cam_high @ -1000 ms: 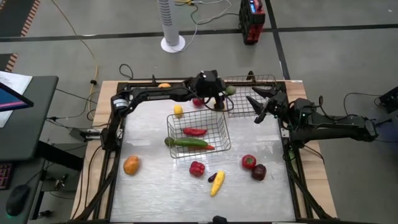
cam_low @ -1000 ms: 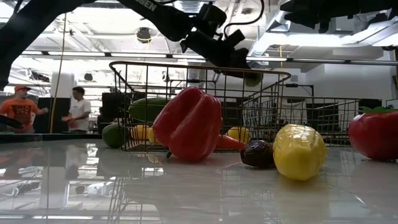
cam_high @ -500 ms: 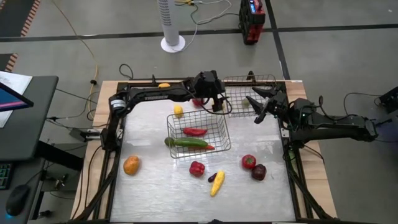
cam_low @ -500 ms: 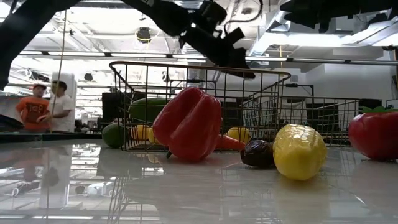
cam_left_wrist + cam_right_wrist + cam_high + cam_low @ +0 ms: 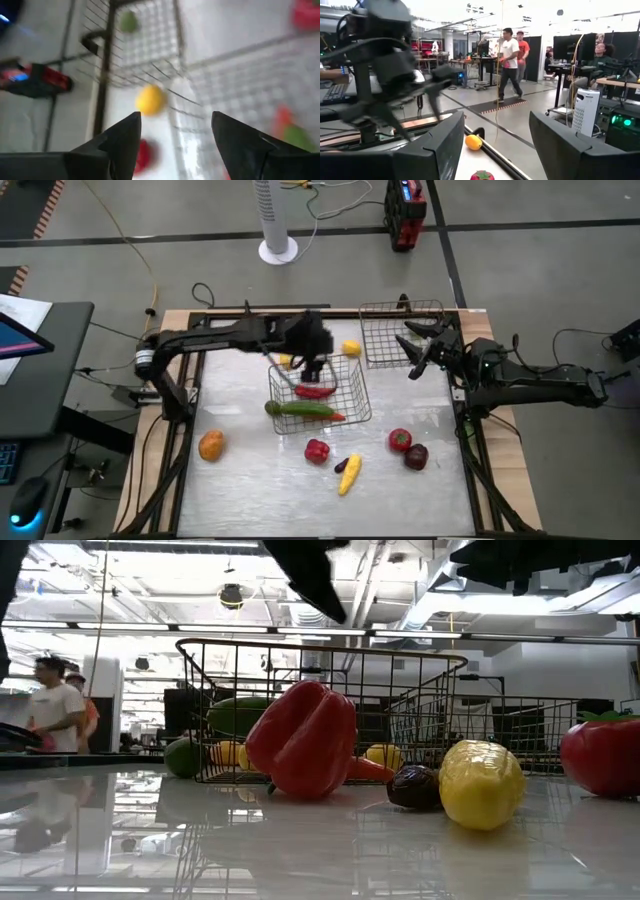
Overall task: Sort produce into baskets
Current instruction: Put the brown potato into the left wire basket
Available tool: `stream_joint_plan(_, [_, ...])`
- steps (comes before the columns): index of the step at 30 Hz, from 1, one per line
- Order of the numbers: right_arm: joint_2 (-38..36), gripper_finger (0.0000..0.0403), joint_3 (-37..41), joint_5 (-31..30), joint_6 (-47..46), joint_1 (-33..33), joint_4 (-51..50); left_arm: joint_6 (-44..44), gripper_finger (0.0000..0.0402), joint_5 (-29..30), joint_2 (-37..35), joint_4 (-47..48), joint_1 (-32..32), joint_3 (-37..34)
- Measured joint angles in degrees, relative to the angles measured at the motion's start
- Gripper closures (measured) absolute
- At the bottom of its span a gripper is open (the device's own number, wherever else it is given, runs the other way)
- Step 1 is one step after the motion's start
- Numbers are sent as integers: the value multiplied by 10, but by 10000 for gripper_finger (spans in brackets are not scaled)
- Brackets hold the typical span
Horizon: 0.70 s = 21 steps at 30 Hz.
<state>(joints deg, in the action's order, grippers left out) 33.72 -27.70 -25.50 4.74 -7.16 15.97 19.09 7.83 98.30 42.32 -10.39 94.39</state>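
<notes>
My left gripper [image 5: 314, 362] hangs open and empty above the far edge of the middle wire basket [image 5: 352, 406], which holds a red pepper [image 5: 313, 391] and a green cucumber [image 5: 300, 409]. A lemon [image 5: 150, 99] lies on the table beyond its fingers, between the two baskets. The far-right basket [image 5: 403, 312] holds a green piece [image 5: 128, 21]. My right gripper [image 5: 415, 352] is open and empty beside that basket. Loose on the near table: an orange [image 5: 211, 445], red pepper [image 5: 317, 450], corn [image 5: 349, 473], red round piece [image 5: 400, 440] and dark-purple piece [image 5: 416, 457].
A second small yellow piece [image 5: 286, 360] lies at the middle basket's far left corner. A small purple piece [image 5: 341, 465] lies beside the corn. The black frame [image 5: 180, 395] runs around the table. People stand in the room behind.
My left gripper has swung away from the far-right basket toward the table's left and near side, and now hangs over the middle basket's far edge. The green piece it carried a second ago stays in the far-right basket.
</notes>
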Motion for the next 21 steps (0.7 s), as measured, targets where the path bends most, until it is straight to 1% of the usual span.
stream_joint_plan(1, [0, 149, 0, 0, -1, -1, -1, -15, 177, 4, -18, 17, 11, -20])
stream_joint_plan(3, [0, 149, 0, 0, -2, 0, -4, -45, 180, 31, -57, 33, 38, -65])
stream_joint_plan(7, [0, 149, 0, 0, -12, 0, -5, -116, 183, 124, -153, 57, 102, -163])
stream_joint_plan(8, [0, 149, 0, 0, -15, 0, -5, -141, 183, 138, -178, 67, 118, -184])
stream_joint_plan(10, [0, 149, 0, 0, -17, 0, -5, -209, 183, 144, -224, 103, 146, -215])
stream_joint_plan(13, [0, 149, 0, 0, -17, 0, -4, -352, 183, 116, -277, 174, 180, -243])
stream_joint_plan(16, [0, 149, 0, 0, -18, 0, -1, -494, 183, 55, -316, 243, 209, -265])
stream_joint_plan(18, [0, 149, 0, 0, -21, 0, 1, -568, 183, 22, -332, 275, 233, -287])
stream_joint_plan(21, [0, 149, 0, 0, -31, 0, 2, -650, 183, -2, -343, 285, 275, -335])
